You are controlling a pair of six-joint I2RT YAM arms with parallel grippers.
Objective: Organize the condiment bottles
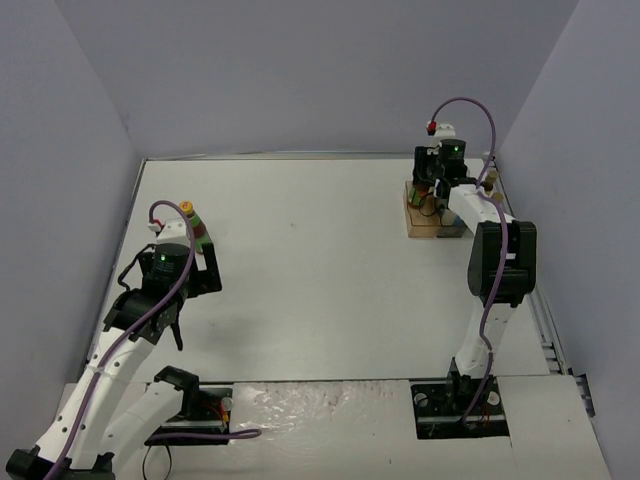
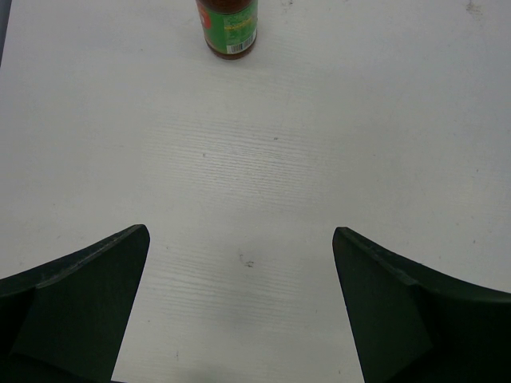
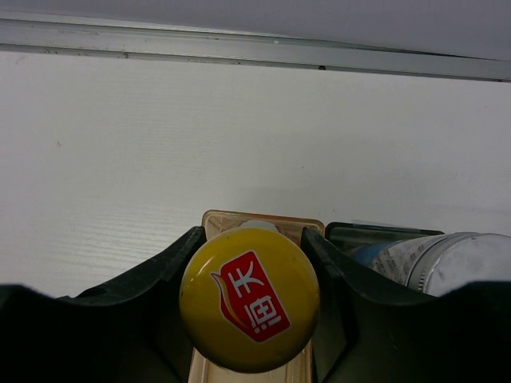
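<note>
A dark condiment bottle [image 1: 197,225] with a yellow cap and a red-green label stands upright at the left of the table. Only its lower part [image 2: 229,28] shows at the top of the left wrist view, well ahead of the fingers. My left gripper [image 2: 239,243] is wide open just short of it, with bare table between the jaws. My right gripper [image 3: 251,239] is shut on a second bottle; its yellow cap [image 3: 250,297] sits between the fingers, above the orange compartment [image 3: 259,219] of the tray [image 1: 422,228]. A silver-topped cylinder [image 3: 455,263] stands in the grey compartment beside it.
The tray sits at the far right, close to the back wall and its metal rail [image 3: 239,46]. The right arm [image 1: 500,260] reaches over the tray. Something small and brownish [image 1: 489,180] stands by the right wall; I cannot tell what it is.
</note>
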